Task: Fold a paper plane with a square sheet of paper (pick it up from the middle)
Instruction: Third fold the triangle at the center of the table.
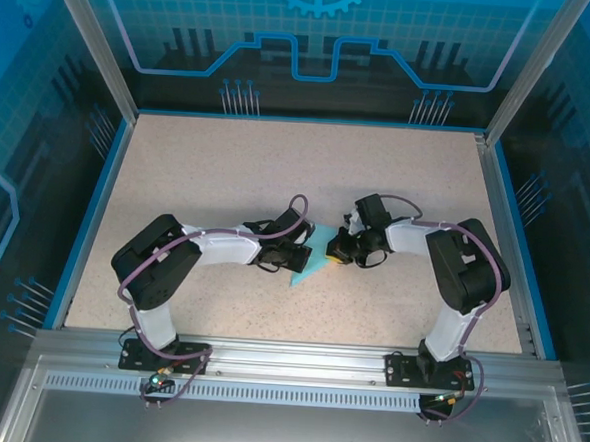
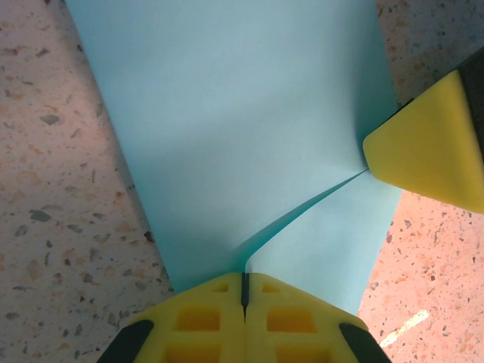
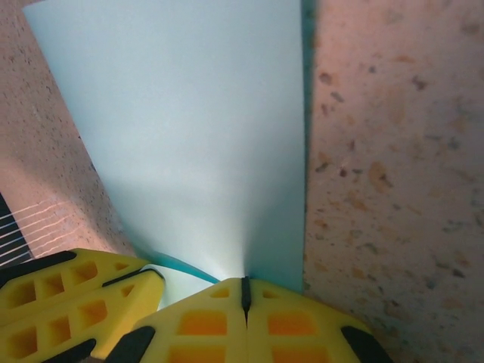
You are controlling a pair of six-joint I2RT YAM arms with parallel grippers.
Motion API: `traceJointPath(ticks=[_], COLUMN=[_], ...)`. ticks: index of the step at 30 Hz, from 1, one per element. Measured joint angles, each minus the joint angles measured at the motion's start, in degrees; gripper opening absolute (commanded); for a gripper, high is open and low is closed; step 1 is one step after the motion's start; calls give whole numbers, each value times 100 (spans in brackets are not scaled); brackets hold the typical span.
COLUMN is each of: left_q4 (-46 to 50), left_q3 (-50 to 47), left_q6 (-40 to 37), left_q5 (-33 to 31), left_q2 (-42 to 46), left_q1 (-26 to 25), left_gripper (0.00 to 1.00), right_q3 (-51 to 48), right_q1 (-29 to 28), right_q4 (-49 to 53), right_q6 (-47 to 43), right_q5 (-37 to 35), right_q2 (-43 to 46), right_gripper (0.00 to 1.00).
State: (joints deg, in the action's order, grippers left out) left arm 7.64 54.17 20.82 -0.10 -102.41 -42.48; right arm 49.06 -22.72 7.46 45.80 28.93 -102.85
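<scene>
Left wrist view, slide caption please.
Left gripper, shut, at the edge of the creased turquoise paper; right gripper touching its raised fold.

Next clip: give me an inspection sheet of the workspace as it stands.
Surface: speckled beige table, blue-edged.
Job's things: folded turquoise paper lies on the table between the two grippers; one flap is lifted along a crease.
Clutter: nothing seen.
Grippers: left gripper shut, tips at the paper's edge; right gripper shut, tips at the paper; pinching or pressing, cannot tell.
Cables: purple cables run along both arms, one looping by the left wrist.
Surroundings: blue printed panels; aluminium rail at the arm bases.
</scene>
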Motion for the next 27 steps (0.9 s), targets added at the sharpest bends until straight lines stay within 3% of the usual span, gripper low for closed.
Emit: traceJointPath(ticks=[8,14,20,22,27], left_q4=[2,4,7,15,28], left_q3=[0,4,7,11,11], left_q6=[-2,0,0,0,55], left_q5=[0,0,2,11,24], left_q2=[0,0,0,0,13], left_q1=[0,0,0,0,0], left_gripper=[0,0,2,4,24], right_q3=[-107,-98,-125,-151,-184], right_q1=[-133,-490,-498,-498,-461], right_q4=[-227,-455,-575,-597,-691], right_q6=[181,424,476,470,385], right_q5=[133,146,127,111,155], right_q2=[581,348,24,-72,-105], right_gripper=[11,9,7,7,6])
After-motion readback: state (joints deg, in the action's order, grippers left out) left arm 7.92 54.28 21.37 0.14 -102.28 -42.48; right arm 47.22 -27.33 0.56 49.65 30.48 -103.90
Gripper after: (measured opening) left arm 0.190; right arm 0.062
